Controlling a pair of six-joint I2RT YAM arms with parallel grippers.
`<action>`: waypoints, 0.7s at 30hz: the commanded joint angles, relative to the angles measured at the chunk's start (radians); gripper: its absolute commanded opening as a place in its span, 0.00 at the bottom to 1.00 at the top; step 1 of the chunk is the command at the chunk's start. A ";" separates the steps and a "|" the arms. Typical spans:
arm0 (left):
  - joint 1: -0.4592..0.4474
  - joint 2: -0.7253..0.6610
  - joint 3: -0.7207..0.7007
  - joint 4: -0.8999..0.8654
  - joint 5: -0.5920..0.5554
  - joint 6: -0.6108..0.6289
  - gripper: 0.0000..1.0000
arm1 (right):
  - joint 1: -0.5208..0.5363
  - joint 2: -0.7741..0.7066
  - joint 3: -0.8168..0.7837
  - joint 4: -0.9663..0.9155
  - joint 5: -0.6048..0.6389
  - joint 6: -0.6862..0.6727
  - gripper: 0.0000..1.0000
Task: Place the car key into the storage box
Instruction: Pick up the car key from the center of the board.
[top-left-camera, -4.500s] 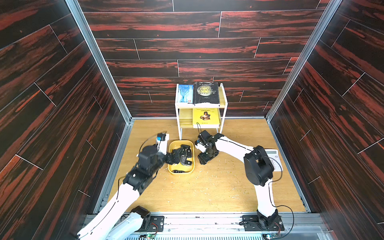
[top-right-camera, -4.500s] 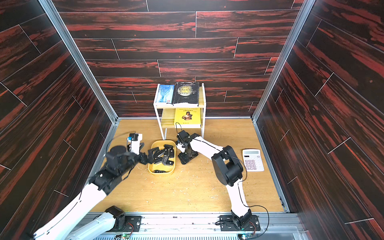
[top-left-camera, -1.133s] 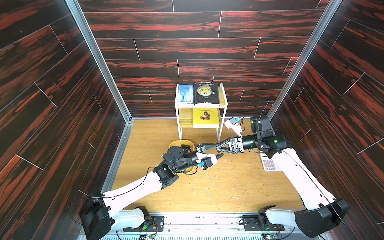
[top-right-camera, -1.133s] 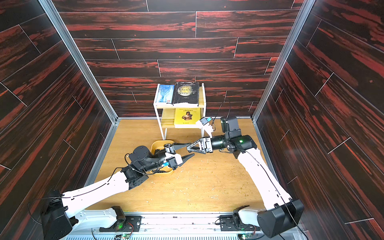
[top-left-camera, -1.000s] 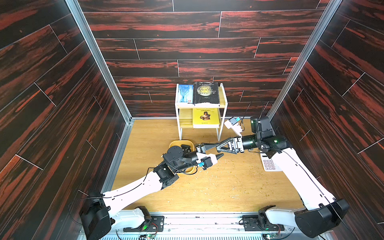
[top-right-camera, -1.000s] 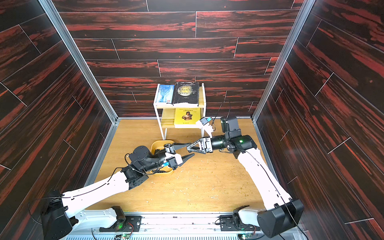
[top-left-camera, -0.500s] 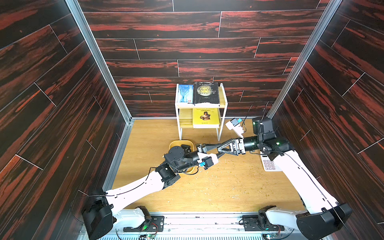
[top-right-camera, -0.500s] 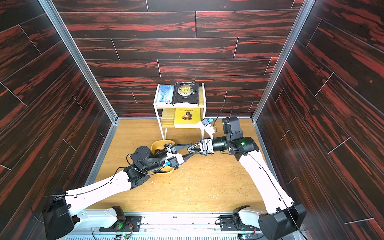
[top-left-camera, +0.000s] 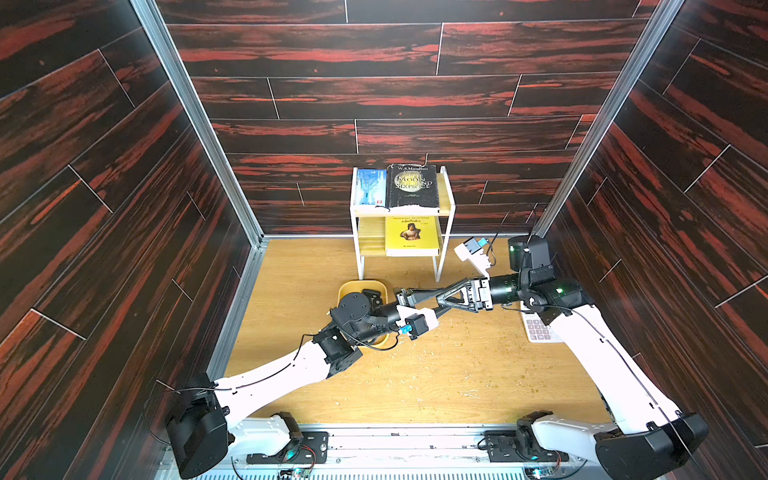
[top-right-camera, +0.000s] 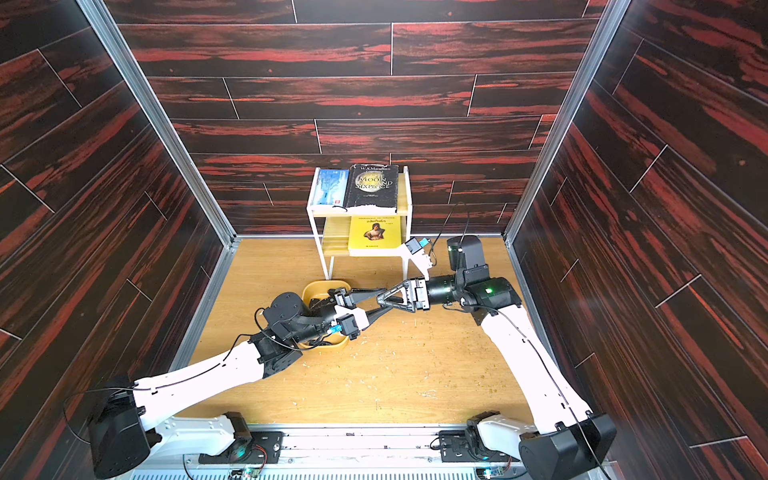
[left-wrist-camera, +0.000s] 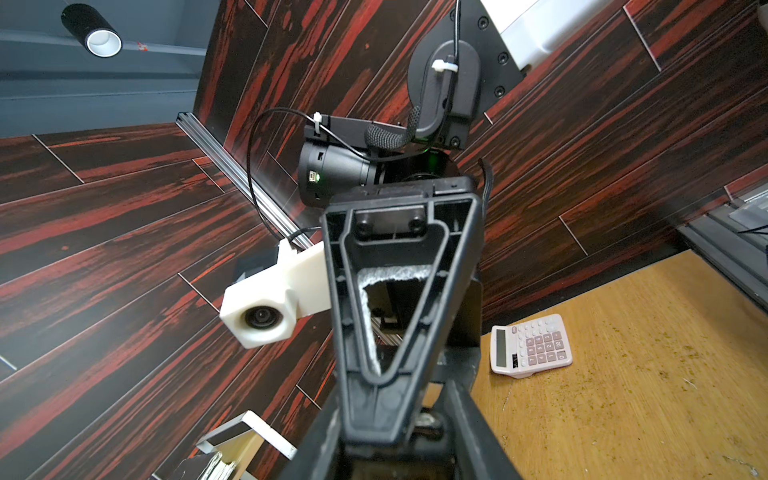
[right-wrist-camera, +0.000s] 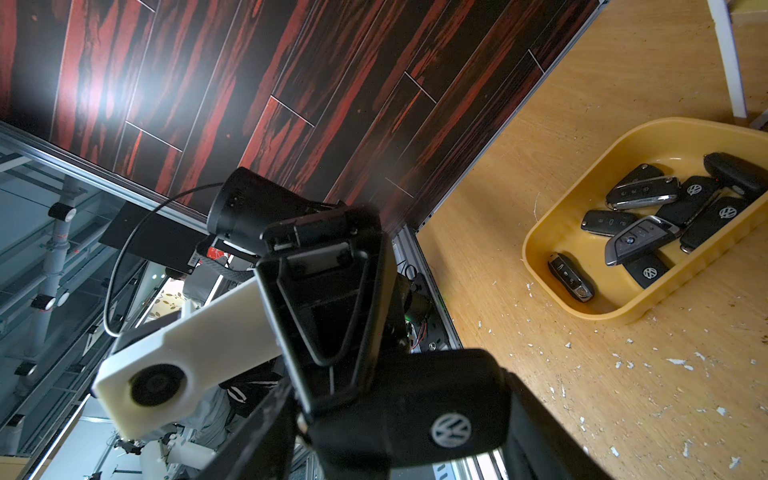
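Both arms meet in mid-air just right of the storage box (top-left-camera: 361, 284) (top-right-camera: 324, 284), a shallow yellow tray. In the right wrist view the car key (right-wrist-camera: 415, 415), a black fob with a VW badge, lies deep between the fingers of my right gripper (right-wrist-camera: 399, 440). A thin gap shows beside it, so that gripper is open. My left gripper (top-left-camera: 434, 309) (left-wrist-camera: 395, 449) reaches in from the opposite side, and its finger (right-wrist-camera: 328, 299) is clamped on the key. The two top views show only the interlocked fingers, with the left gripper over the tray's edge.
Several other key fobs (right-wrist-camera: 640, 237) lie in the tray (right-wrist-camera: 590, 187). A white two-tier shelf (top-left-camera: 401, 212) with books stands behind it. A calculator (top-left-camera: 538, 330) (left-wrist-camera: 530, 349) lies at the right wall. Crumbs are scattered over the wooden floor.
Within the last second the two grippers barely moved. The left jaws narrowed onto the key and the right jaws widened slightly. Earlier, the right gripper was low by the tray and the left one was higher, above it.
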 joint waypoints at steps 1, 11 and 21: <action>-0.004 0.018 0.002 -0.060 0.007 -0.017 0.29 | 0.004 -0.029 0.004 0.034 -0.054 -0.004 0.87; -0.004 0.003 0.004 -0.072 -0.031 -0.059 0.27 | 0.003 -0.016 0.008 0.057 0.007 0.006 0.99; -0.004 -0.219 -0.091 -0.295 -0.148 -0.145 0.19 | -0.051 0.114 -0.009 0.323 0.119 0.157 0.99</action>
